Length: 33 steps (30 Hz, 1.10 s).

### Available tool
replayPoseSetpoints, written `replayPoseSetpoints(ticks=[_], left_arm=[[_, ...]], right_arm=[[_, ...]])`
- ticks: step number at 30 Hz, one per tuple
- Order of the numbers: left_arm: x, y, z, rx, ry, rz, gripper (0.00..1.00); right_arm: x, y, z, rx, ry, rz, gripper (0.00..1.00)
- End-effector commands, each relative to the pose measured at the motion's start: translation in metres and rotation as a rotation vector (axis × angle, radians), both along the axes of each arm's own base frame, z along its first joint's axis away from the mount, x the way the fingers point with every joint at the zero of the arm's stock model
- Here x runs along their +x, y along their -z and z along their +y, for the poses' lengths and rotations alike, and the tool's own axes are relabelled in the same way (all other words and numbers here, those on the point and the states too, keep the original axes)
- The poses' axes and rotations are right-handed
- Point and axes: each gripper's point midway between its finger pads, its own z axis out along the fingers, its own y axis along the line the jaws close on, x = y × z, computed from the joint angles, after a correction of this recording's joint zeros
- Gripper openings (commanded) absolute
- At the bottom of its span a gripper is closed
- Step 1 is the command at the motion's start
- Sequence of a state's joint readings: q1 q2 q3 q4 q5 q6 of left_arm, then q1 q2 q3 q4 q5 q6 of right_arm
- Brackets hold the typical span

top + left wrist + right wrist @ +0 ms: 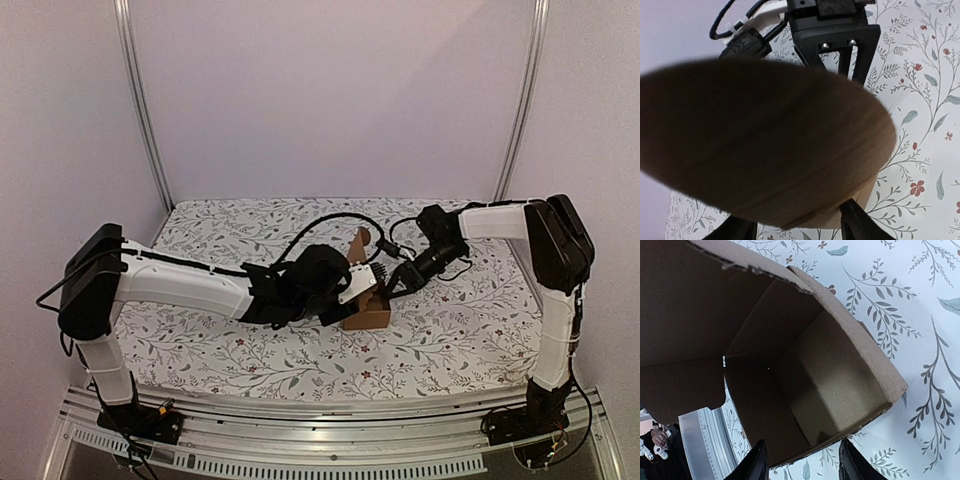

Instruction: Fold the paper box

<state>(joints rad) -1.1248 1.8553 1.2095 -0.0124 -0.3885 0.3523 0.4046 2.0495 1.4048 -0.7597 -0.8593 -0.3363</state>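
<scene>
Seen from above, a plain brown cardboard paper box (368, 312), partly folded into a small open cube, sits near the middle of a white tablecloth printed with leafy sprigs and red flowers (200, 340). One rounded brown lid flap (360, 245) stands upright at the box's far side. The black-and-white left gripper (358, 287) reaches in from the left over the box's top, and the black right gripper (397, 281) meets the box from the right. From the left wrist, blurred brown cardboard very close to the lens fills most of the view. The two black left fingers (860, 225) stand wide apart at the bottom edge with cardboard between them, and whether they press on it cannot be told. From the right wrist, the camera looks straight into the box's hollow, with its walls raised. The right fingers (757, 465) are about half open and straddle the box's near edge without a clear pinch. The walls look formed, so closing the top seems the step in hand. The next move likely calls for one gripper to steady the box while the other bends the upright flap down and tucks it in.
</scene>
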Motion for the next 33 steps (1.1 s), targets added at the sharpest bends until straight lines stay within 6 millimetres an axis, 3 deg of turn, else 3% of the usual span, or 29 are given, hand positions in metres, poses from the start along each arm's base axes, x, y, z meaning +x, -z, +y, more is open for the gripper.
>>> replayPoseSetpoints(ticks=[1, 7, 16, 21, 29, 33], left_arm=[[-0.001, 0.003, -0.016, -0.031, -0.023, -0.034, 0.57], [0.008, 0.008, -0.018, -0.03, -0.098, -0.078, 0.55], [0.002, 0.017, -0.024, -0.037, -0.081, -0.057, 0.53], [-0.012, 0.027, -0.029, -0.029, -0.019, -0.028, 0.54], [-0.015, 0.039, -0.03, -0.002, 0.007, -0.016, 0.54], [-0.012, 0.037, -0.029, -0.003, -0.001, -0.023, 0.54]], right_arm=[[-0.005, 0.009, 0.0, 0.011, 0.01, 0.067, 0.47], [-0.005, 0.012, -0.001, 0.005, 0.011, 0.072, 0.47], [-0.005, 0.012, 0.0, 0.011, 0.012, 0.079, 0.47], [-0.005, 0.001, -0.007, 0.04, 0.035, 0.109, 0.48], [0.002, -0.021, -0.031, 0.035, 0.076, 0.088, 0.51], [0.019, -0.042, -0.051, 0.024, 0.105, 0.007, 0.52]])
